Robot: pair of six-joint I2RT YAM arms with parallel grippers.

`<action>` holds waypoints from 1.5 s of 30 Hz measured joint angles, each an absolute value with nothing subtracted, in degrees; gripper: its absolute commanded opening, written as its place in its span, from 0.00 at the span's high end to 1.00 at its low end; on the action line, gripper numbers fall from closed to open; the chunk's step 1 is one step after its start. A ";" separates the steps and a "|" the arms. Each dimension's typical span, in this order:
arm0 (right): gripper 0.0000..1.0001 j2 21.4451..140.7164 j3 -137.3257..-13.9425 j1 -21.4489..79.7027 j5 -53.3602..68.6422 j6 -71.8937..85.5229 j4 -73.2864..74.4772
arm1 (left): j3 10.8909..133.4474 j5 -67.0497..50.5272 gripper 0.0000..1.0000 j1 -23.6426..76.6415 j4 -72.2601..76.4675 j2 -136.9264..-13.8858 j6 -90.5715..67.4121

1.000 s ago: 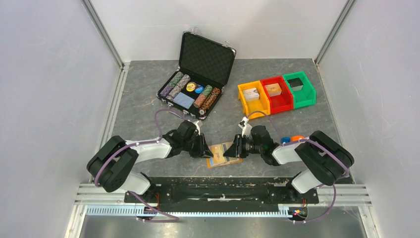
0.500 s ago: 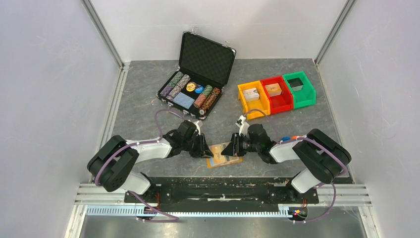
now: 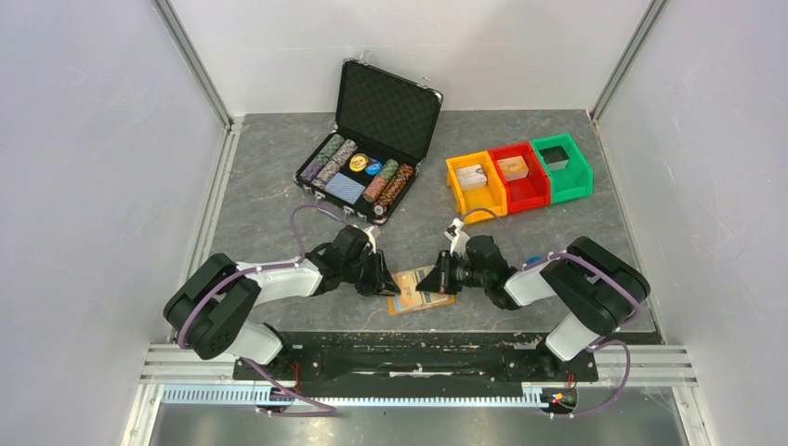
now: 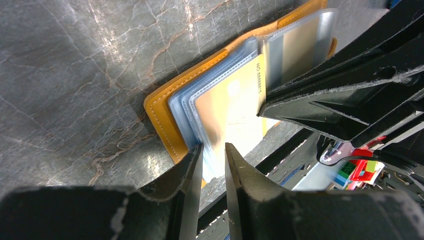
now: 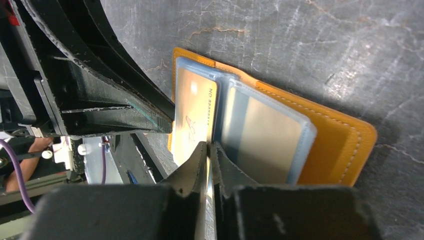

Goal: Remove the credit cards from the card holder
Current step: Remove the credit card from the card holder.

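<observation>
The orange card holder [image 3: 410, 303] lies open by the table's front edge, its clear sleeves fanned out. My left gripper [image 3: 390, 285] comes in from the left. In the left wrist view its jaws [image 4: 212, 147] are part open at the near edge of the sleeve stack beside the orange cover [image 4: 160, 115]. My right gripper [image 3: 430, 279] reaches in from the right. In the right wrist view it [image 5: 209, 145] is pinched on the edge of a pale printed credit card [image 5: 192, 115] that sits in a sleeve. A second sleeve [image 5: 265, 130] holds another pale card. The light blue card is hidden.
An open black case [image 3: 372, 153] with poker chips stands at the back. Orange [image 3: 476, 186], red [image 3: 518, 177] and green [image 3: 561, 167] bins sit at the back right. The table's front edge and black rail [image 3: 409, 348] lie just below the holder.
My right gripper has slid a little left onto the holder and closed its jaws on the pale card's edge. The left gripper has stayed put.
</observation>
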State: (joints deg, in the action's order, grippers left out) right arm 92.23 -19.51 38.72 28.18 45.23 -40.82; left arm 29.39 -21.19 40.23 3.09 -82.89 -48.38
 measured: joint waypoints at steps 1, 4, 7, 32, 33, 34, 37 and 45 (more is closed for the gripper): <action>1.00 92.38 -19.20 38.68 27.99 45.52 -41.43 | 29.39 -21.19 0.69 40.23 3.09 -82.89 -48.38; 1.00 92.47 -18.33 38.33 28.16 46.50 -43.03 | 29.39 -21.10 0.69 40.23 2.94 -82.89 -48.38; 1.00 92.03 -17.12 37.52 28.56 47.00 -44.42 | 29.43 -21.10 0.70 40.23 2.92 -83.09 -48.38; 1.00 80.82 -14.00 29.10 32.80 42.94 -36.67 | 32.88 -20.38 0.68 40.27 -2.85 -84.18 -48.31; 1.00 79.42 -14.22 28.34 32.77 41.67 -34.24 | 33.21 -20.23 0.66 40.27 -3.44 -84.18 -48.31; 1.00 78.28 -14.59 27.75 32.71 40.36 -32.03 | 33.52 -20.12 0.63 40.27 -4.10 -84.16 -48.29; 1.00 75.05 -16.78 26.02 32.56 36.38 -25.15 | 34.39 -20.01 0.56 40.27 -6.13 -83.46 -48.16; 1.00 70.13 -21.96 23.59 34.41 29.45 -14.81 | 42.04 -19.97 0.37 40.27 -15.44 -77.91 -45.39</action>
State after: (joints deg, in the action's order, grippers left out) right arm 70.13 -21.96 23.59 34.41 29.45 -14.81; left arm 42.04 -19.97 40.27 -15.44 -77.91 -45.39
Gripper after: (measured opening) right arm 0.005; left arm 0.590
